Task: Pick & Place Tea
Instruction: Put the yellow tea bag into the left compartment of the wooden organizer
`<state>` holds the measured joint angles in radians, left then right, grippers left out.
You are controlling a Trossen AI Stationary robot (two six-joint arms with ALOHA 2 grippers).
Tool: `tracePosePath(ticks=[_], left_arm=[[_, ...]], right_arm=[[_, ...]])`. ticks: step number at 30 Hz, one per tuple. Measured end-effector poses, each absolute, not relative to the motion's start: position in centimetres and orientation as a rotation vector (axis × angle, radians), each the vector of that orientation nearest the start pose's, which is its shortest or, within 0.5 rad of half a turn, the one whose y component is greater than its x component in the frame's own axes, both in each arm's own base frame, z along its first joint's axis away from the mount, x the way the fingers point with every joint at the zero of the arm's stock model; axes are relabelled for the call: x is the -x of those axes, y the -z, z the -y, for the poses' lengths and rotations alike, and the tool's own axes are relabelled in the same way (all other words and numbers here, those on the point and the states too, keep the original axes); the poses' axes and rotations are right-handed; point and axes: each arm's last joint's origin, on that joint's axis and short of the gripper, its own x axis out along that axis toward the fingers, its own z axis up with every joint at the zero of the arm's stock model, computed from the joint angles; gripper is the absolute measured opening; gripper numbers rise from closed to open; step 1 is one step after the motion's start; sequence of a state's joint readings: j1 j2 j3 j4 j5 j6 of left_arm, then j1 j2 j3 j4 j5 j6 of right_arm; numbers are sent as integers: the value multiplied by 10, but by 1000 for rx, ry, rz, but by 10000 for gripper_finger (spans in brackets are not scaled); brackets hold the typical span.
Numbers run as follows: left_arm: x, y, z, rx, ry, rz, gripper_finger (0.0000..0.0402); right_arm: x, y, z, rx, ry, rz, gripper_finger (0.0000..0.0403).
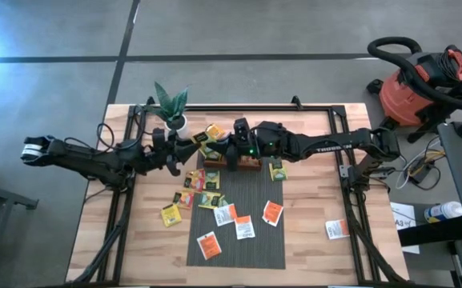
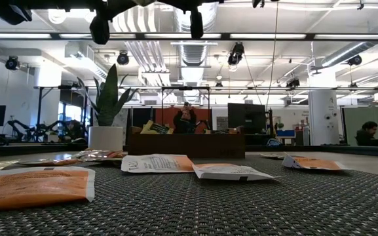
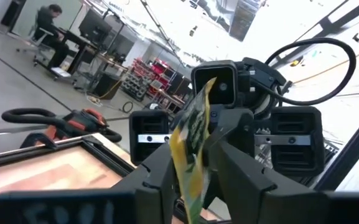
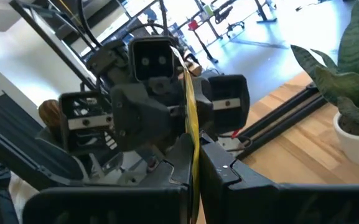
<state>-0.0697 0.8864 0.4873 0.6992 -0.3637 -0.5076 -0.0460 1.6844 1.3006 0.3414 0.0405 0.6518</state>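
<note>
A yellow and green tea sachet (image 3: 191, 149) is up in the air, standing on edge between the two grippers, which meet nose to nose over the back of the table. The right gripper (image 4: 193, 163) has its fingers pressed together on the sachet's thin edge, pinching it. The left gripper (image 3: 190, 163) faces it from the other side, with its fingers on either side of the same sachet; they sit close around it, but I cannot tell whether they are gripping or just bracketing it. From overhead the meeting point (image 1: 201, 144) lies just in front of the potted plant (image 1: 172, 106) and beside the wooden tray (image 1: 232, 160), which the right arm partly covers.

The rest of the tea lies flat below. On the grey mat (image 1: 255, 248) there are several white and orange sachets (image 1: 244, 227), one of them near the mat's front left corner (image 1: 207, 245), and another toward the right side (image 1: 272, 213). A cluster of yellow and green sachets (image 1: 206, 189) straddles the mat's left edge, with one more on the bare wood (image 1: 170, 214). A single green one (image 1: 278, 170) lies near the tray's right end, and a white and orange one (image 1: 337, 230) sits well apart on the table (image 1: 311, 256) to the right.

Beyond the table's right corner stands a red shop vacuum (image 1: 423, 84).
</note>
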Motion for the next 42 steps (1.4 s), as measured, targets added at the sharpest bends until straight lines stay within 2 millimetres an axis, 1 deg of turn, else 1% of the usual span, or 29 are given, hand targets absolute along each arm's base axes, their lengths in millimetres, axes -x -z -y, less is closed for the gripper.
tracePosePath(ticks=[3,8,9,15,20,23,25,29,32,35,39,42], left_arm=[[-193,-296,3,565,-210,362,84],[-193,-296,3,565,-208,359,17],[-193,-295,3,564,-208,356,9],[-194,-293,3,550,-215,327,2],[-195,-287,3,531,-235,259,1],[-196,-280,3,517,-252,193,1],[-196,-277,3,509,-261,157,1],[-197,-270,3,493,-278,89,1],[-197,-266,4,476,-285,36,1],[-198,-270,4,422,-284,-47,0],[-203,-285,5,290,-279,-166,0],[-209,-297,6,185,-269,-255,0]], right_arm=[[-396,-325,18,-651,96,-17,8],[-396,-321,18,-635,112,-55,16],[-396,-320,18,-628,115,-64,19],[-395,-314,18,-604,136,-140,42],[-392,-310,17,-520,89,-214,81],[-389,-308,16,-467,78,-310,113],[-386,-308,16,-426,79,-406,132],[-378,-306,17,-328,88,-595,158],[-375,-315,18,-271,79,-647,165],[-374,-330,20,-183,53,-640,165],[-374,-349,26,-65,29,-609,157],[-375,-357,33,-25,31,-621,151]])
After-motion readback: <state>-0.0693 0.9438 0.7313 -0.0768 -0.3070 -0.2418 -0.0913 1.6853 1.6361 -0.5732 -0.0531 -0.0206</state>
